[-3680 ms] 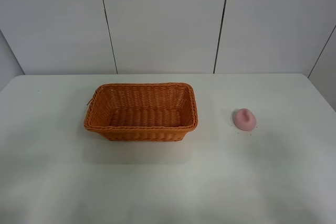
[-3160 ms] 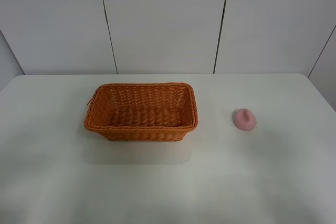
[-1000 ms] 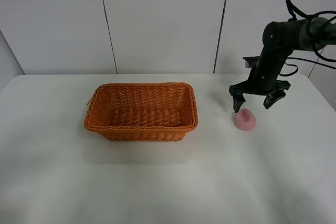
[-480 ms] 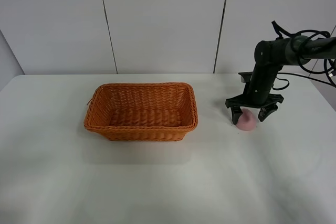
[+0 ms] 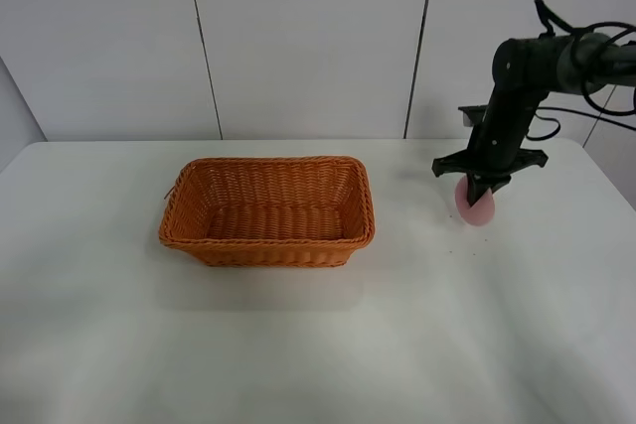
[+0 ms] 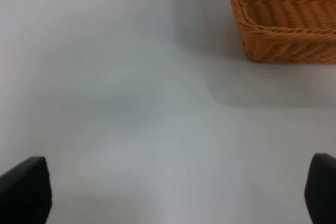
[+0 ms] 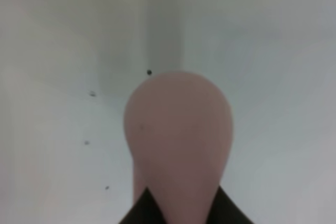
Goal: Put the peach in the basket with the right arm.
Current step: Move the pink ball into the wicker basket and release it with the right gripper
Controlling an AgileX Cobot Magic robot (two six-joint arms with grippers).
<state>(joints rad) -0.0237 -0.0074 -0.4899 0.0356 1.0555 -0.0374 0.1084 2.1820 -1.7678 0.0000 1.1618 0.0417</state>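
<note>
Two fingers of my right gripper (image 5: 475,189) clamped on the peach (image 5: 478,210) — it hangs clear of the table (image 5: 397,345), right of the basket (image 5: 266,250), well apart. On my left gripper (image 6: 171,192), fingers spread wide, holding nothing — basket corner ahead.

One camera sits high up in front and looks down over the table (image 5: 298,345) toward the back wall (image 5: 298,37). It sees the basket (image 5: 268,251) and the peach (image 5: 478,210) from far off. The left wrist camera is well above the table, and sees one corner of the same basket (image 6: 286,45). The right wrist camera is very close to the same peach (image 7: 178,129), which fills much of its view
</note>
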